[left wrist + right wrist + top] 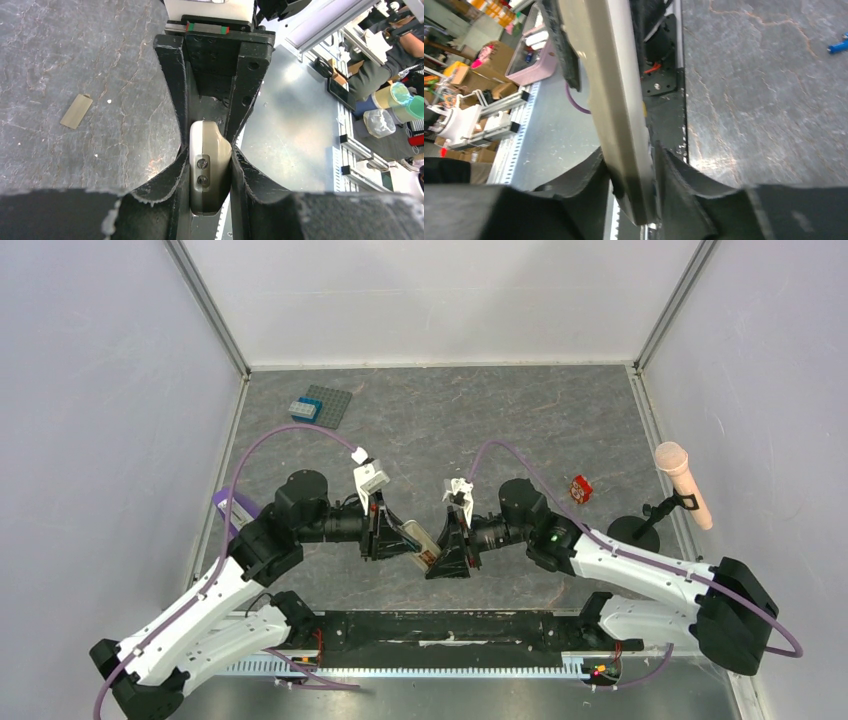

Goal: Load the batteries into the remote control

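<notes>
The white remote control [421, 539] is held off the table between both arms. My left gripper [398, 538] is shut on one end of it; in the left wrist view the remote [209, 160] shows end-on, pinched between the fingers of that gripper [210, 202]. My right gripper [447, 552] is closing on the other end; in the right wrist view the remote's long edge [616, 100] runs between the fingers of that gripper [638, 200]. Two blue batteries lie on the table at the right edge of the right wrist view. No battery shows in the top view.
A tan flat cover [76, 111] lies on the grey table. A blue toy brick on a grey studded plate [318, 405] sits at the back left. A small red-and-white object [580, 488] and a microphone on a stand [683, 483] are at the right.
</notes>
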